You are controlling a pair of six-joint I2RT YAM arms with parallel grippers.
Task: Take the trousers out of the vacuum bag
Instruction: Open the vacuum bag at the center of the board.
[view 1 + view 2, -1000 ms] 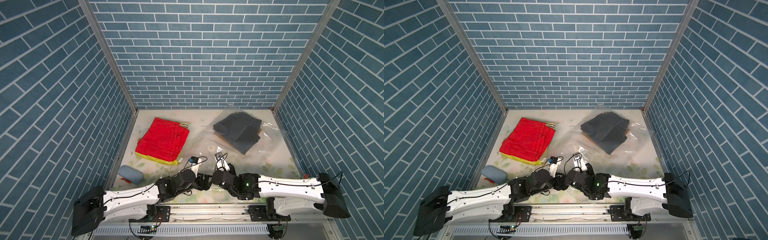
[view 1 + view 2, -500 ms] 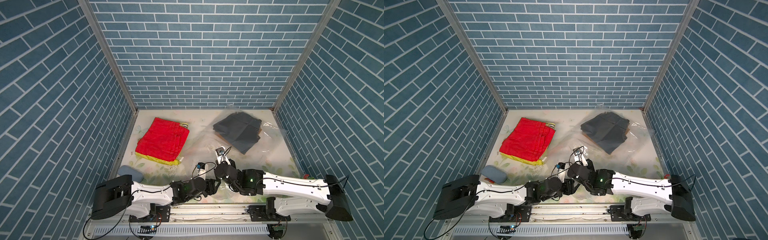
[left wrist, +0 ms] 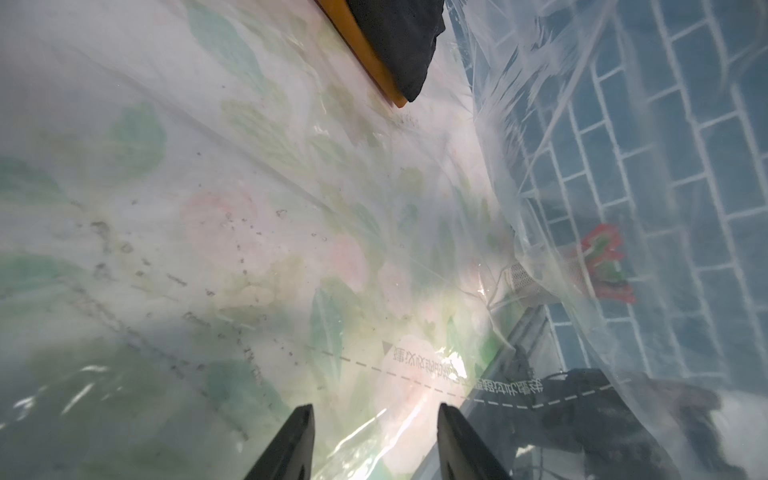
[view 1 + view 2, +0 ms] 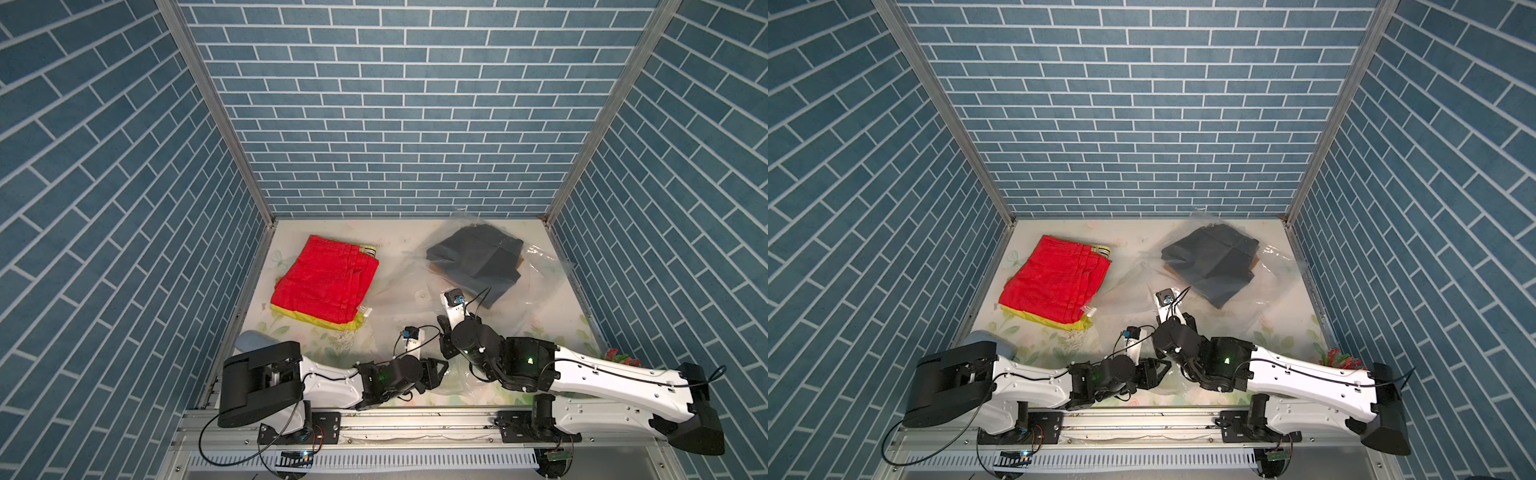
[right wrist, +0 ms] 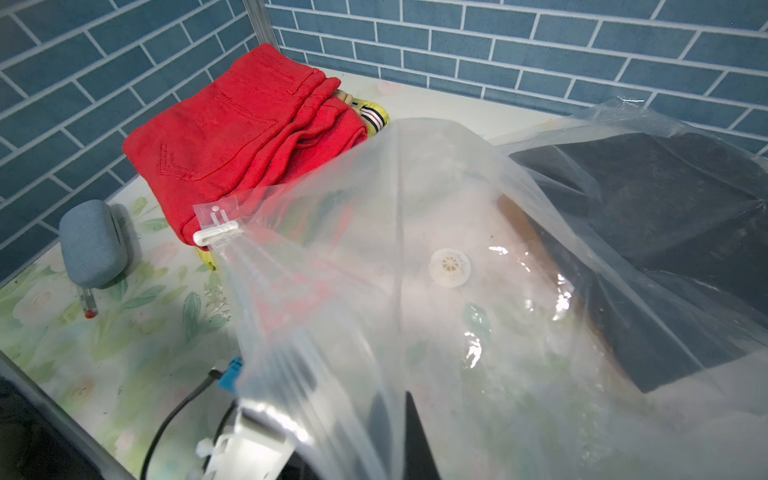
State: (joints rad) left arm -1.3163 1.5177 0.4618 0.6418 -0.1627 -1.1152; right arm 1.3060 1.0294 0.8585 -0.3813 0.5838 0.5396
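right gripper point(image 5: 399, 424) pinches vacuum bag point(image 5: 415, 291) edge.

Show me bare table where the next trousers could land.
Free: the strip along the back wall between the red trousers and the vacuum bag, and the floral patch between the grey case and the left claw. Crowded: the right half under the bag, and the front middle, where both arms meet.

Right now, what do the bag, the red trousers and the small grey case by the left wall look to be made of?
The vacuum bag: thin clear plastic film, glossy, creased, with glare. The red trousers: woven cloth, matte, with stitched seams and a pocket. The grey case: seemingly fabric-covered, a fine matte weave; what lies beneath cannot be told.
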